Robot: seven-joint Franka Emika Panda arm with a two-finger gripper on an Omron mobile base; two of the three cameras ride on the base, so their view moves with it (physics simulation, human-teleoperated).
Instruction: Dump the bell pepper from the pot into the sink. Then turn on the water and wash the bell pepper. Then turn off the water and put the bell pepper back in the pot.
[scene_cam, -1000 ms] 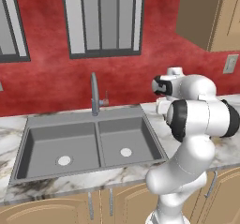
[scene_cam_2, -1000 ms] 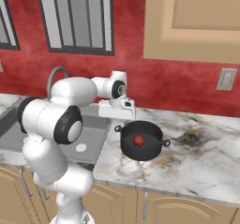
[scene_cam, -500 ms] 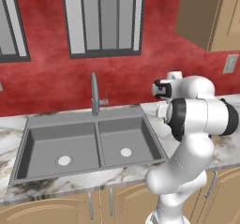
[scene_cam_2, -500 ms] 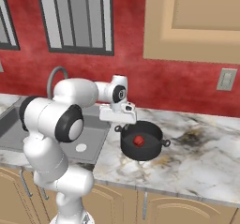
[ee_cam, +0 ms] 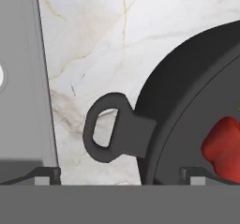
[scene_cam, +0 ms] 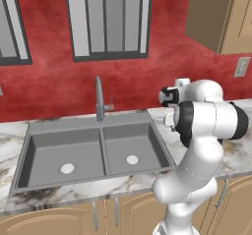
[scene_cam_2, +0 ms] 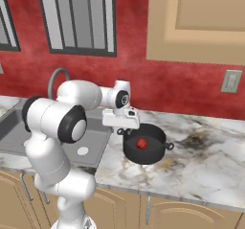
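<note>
Bell pepper [scene_cam_2: 140, 144] inside the pot [scene_cam_2: 144, 144], to the right of the gripper [scene_cam_2: 125, 130].
The gripper stands wide open and empty over the pot's near handle [ee_cam: 107, 127]; the pot sits on the marble surface [scene_cam_2: 201, 163], the sink [scene_cam: 93, 150] beside.

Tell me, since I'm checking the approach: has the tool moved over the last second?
Yes. The tool has dropped toward the pot, ending at its sink-side handle.

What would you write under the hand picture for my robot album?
Open gripper above round black pot's loop handle, small red bell pepper inside, on marble counter.
</note>
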